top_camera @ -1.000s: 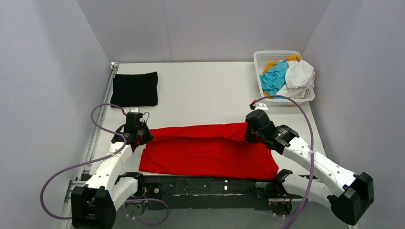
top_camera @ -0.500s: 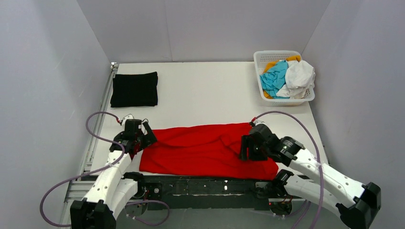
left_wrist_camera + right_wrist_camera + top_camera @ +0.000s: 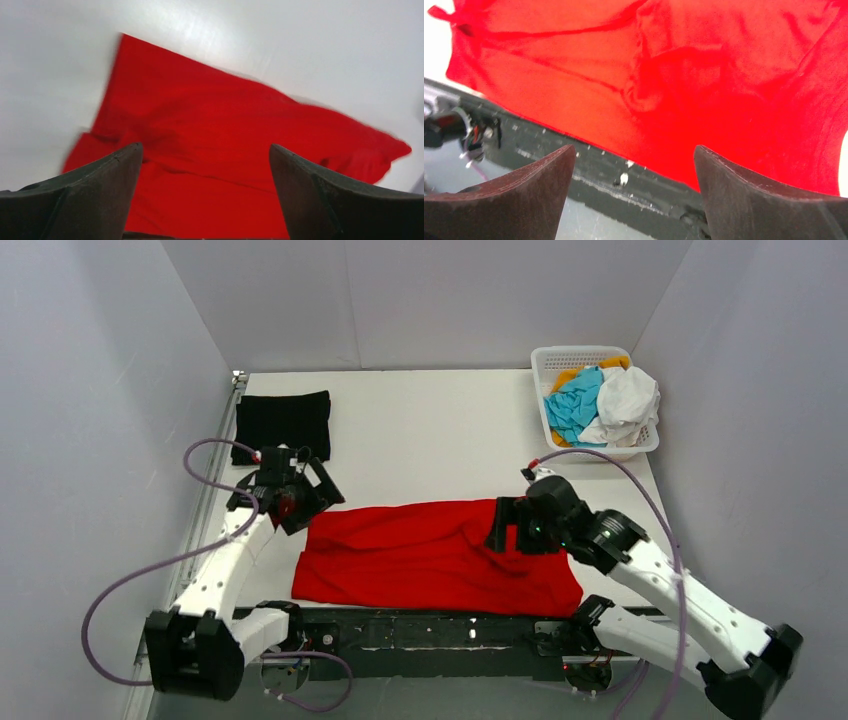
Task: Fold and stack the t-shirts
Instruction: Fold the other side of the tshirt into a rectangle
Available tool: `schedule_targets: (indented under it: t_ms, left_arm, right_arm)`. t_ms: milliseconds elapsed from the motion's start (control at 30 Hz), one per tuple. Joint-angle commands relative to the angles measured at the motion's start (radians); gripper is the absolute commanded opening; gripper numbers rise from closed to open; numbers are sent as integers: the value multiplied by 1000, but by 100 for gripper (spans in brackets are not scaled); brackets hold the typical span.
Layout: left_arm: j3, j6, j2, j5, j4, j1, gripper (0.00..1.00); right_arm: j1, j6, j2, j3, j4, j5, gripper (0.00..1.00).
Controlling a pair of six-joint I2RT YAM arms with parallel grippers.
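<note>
1. Both open and empty: the left gripper [image 3: 311, 504] is just off the red shirt's [image 3: 420, 558] left end, and the right gripper [image 3: 498, 525] is over its right half.
2. The shirt's long axis runs along the worktop's near edge.

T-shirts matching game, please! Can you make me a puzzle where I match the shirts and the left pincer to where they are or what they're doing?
Things:
1. red t-shirt
2. black t-shirt
3. cyan t-shirt
4. left pincer

Places or states:
A. folded, at the far left of the table
B. open, holding nothing
C. crumpled in the basket
D. spread out along the near edge

Right pairs: 1-D, 2-A, 3-C, 4-B
</note>
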Motion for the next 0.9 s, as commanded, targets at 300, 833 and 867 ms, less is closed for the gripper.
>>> schedule_targets:
  t_ms: [300,833,867]
  left_arm:
    - [-80,34,371,282,-51,-30,98]
    - [-53,26,318,43,-141,34,98]
    - [-40,26,314,42,-149,34,98]
  right_arm:
    - [-277,-209,545,39,393,-239,93]
    - [41,-348,354,-93,163,-682,93]
    - [65,-345,328,-91,155,-704,93]
